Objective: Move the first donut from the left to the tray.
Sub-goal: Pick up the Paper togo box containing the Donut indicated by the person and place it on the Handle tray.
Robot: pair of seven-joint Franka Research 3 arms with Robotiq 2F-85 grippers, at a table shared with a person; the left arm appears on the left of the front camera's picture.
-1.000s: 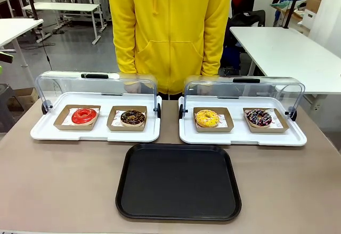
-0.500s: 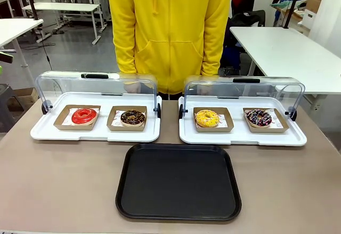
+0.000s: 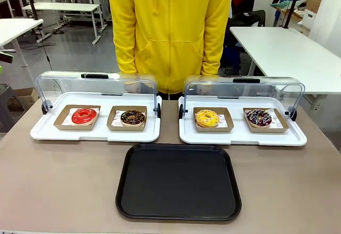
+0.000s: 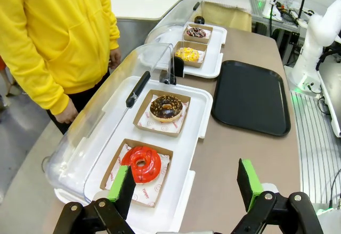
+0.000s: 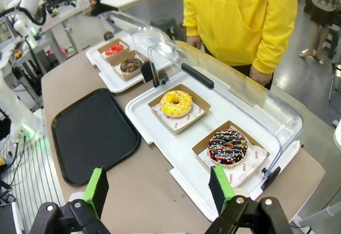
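Red donut (image 4: 141,163) near wide-spread left tool (image 4: 186,171)

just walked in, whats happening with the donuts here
Nothing is being handled yet. The red donut sits in its cardboard holder on the left white tray, dome lid raised, not yet on the black tray. The left gripper hovers open near it; the right gripper is open at the other end. A person in yellow stands at the far side.

Yellow-iced donut (image 3: 206,118) sits beside sprinkled chocolate donut (image 3: 259,117).
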